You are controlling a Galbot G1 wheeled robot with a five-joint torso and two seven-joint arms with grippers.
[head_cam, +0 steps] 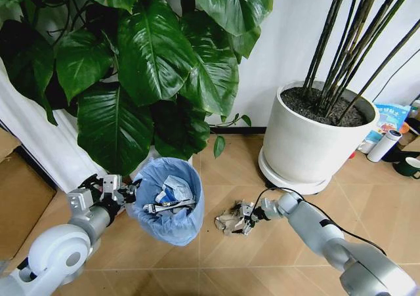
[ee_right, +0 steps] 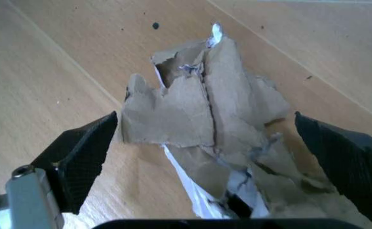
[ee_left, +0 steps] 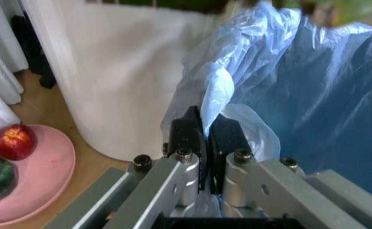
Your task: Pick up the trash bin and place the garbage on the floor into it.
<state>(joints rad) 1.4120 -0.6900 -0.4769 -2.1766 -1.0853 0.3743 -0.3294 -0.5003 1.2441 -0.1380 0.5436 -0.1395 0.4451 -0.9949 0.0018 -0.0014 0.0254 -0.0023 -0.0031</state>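
- You are looking down at the floor point(head_cam: 236, 263), tan wood-look planks laid in a chevron with thin seams, running up to a white wall with a dark skirting strip.
- The trash bin point(head_cam: 168, 201) is sitting on those planks just in front of a big-leaved green plant point(head_cam: 151, 60), its light-blue bag point(ee_left: 313, 86) crinkled over the rim and scraps already lying inside.
- Your left gripper point(head_cam: 128, 192) is pinching the bin's near-left rim; in the left wrist view the black fingers point(ee_left: 187, 136) are pressed nearly together on a fold of the bag.
- A piece of garbage point(ee_right: 205, 124), torn brown cardboard over a white scrap, is lying on the floor between the bin and the large white pot point(head_cam: 315, 145).
- Your right gripper point(head_cam: 244, 221) is sitting low over that scrap with its jaws spread wide, one finger point(ee_right: 84, 152) on each side of it, gripping nothing.
- The white pot is holding dark soil and tall dark stems; beside it a white flask point(head_cam: 384, 145) is standing.
- In the left wrist view a pink dish point(ee_left: 39, 186) with a red apple point(ee_left: 14, 141) is resting on the floor near a white pot wall.
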